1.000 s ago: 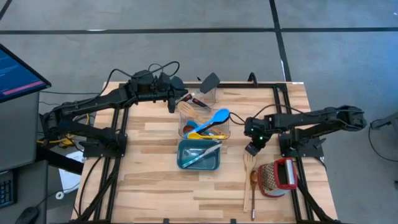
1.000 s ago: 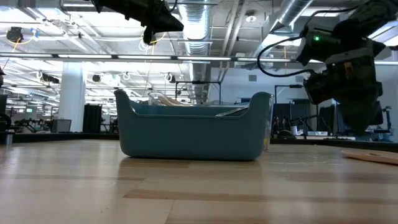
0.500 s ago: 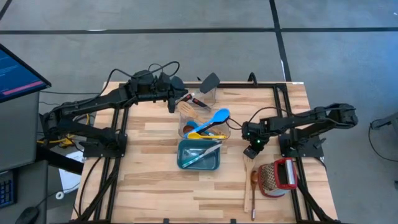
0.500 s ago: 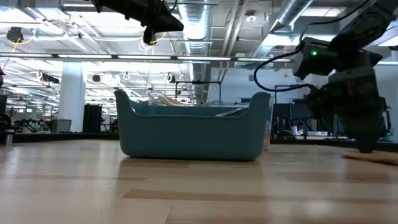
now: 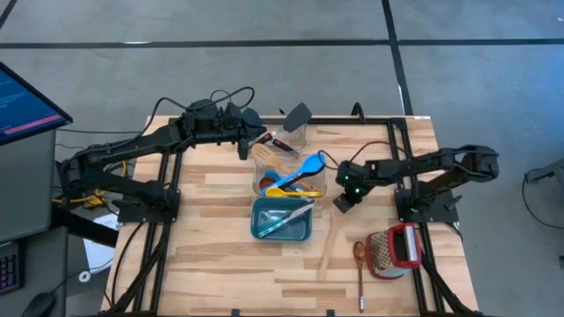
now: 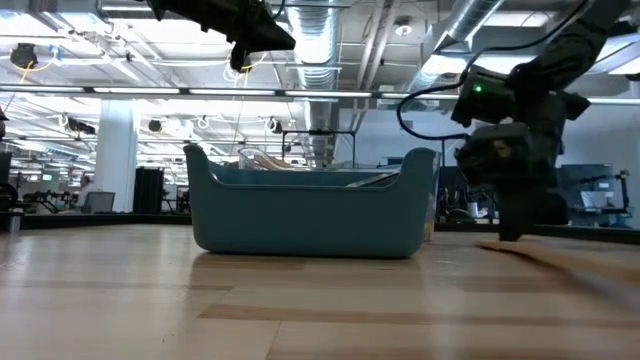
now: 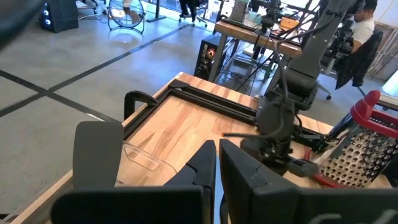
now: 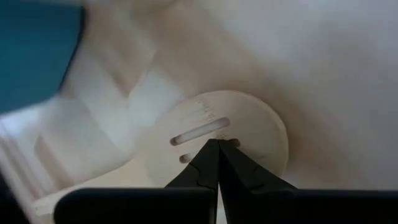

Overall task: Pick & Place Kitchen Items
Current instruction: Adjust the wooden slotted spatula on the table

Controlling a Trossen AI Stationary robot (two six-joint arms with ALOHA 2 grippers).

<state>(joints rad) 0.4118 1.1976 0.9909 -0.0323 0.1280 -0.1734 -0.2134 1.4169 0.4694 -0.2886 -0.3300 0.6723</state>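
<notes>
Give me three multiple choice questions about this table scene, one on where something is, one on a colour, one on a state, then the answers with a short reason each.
1. Where is the right gripper?
A. over the grater
B. low at the pale slotted spatula's head, right of the teal bin
C. at the table's far left corner

2. What colour is the bin at the table's middle?
A. teal
B. red
C. white

3. How are the right gripper's fingers?
A. wide open
B. shut
C. clamped on a blue spoon

Answers: 1 B, the high view shows it beside the bin at the pale slotted spatula. 2 A, both table views show teal walls. 3 B, the right wrist view shows the tips together on the spatula head.
</notes>
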